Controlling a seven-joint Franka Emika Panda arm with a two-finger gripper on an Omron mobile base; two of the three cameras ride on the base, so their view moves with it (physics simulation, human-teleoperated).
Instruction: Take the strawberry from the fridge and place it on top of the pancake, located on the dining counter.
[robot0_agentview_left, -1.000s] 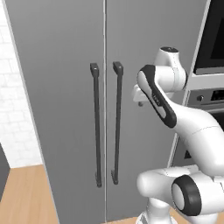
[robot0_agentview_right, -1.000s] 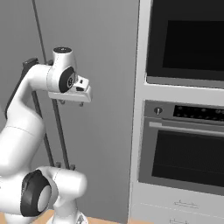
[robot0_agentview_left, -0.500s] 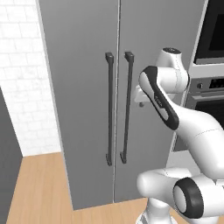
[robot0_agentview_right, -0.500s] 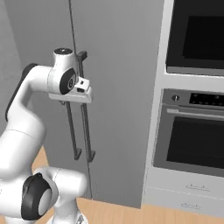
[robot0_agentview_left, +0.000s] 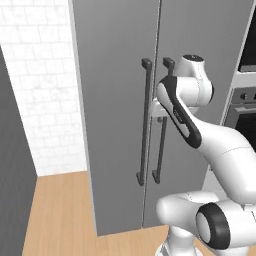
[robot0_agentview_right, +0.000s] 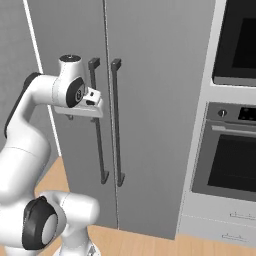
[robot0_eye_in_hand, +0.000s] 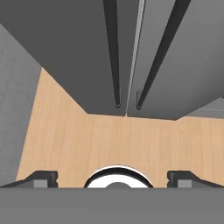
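Note:
The fridge (robot0_agentview_left: 115, 100) is a tall grey two-door cabinet with both doors shut. Two dark vertical bar handles (robot0_agentview_left: 145, 125) run down its middle seam. My gripper (robot0_agentview_right: 80, 116) hangs just in front of the upper part of the left handle (robot0_agentview_right: 98, 130) and points downward. In the hand view the gripper (robot0_eye_in_hand: 113, 177) is open, with nothing between its wide-set fingertips (robot0_eye_in_hand: 41, 177), and both handles' lower ends (robot0_eye_in_hand: 117, 104) lie ahead above the floor. The strawberry is hidden behind the shut doors. The pancake and the dining counter are out of view.
A black-fronted wall oven (robot0_agentview_right: 230, 160) with pale drawers (robot0_agentview_right: 220, 225) below stands right of the fridge. A white brick wall (robot0_agentview_left: 45, 100) and a dark grey panel (robot0_agentview_left: 12, 175) lie to the left. Wooden floor (robot0_agentview_left: 60, 210) spreads in front.
The whole picture has shifted, so the base has driven; the fridge doors and handles now sit further right in both base views. The arm keeps its pose, gripper open.

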